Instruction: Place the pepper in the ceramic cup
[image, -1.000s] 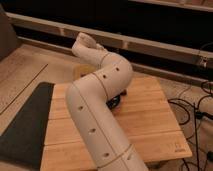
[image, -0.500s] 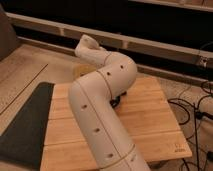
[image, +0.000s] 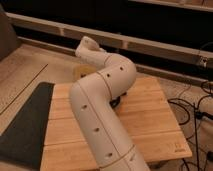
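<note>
My white arm (image: 100, 115) fills the middle of the camera view. It rises from the bottom edge, bends at an elbow (image: 119, 75) and folds back to a far joint (image: 88, 48) at the table's back left. My gripper is hidden behind the arm. The pepper does not show. A pale tan rounded shape (image: 80, 71) peeks out just left of the far link at the table's back edge. It may be the ceramic cup, but I cannot tell. A small dark shape (image: 115, 102) shows under the elbow, too covered to name.
The wooden table (image: 150, 125) stretches to the right and front of the arm. A dark mat (image: 25, 125) lies along its left side. Cables (image: 192, 107) trail on the floor to the right. A dark wall with a pale rail (image: 150, 42) runs behind.
The arm's far joint and elbow have drifted slightly right and down. The pale tan shape at the back left still peeks out from behind the arm.
</note>
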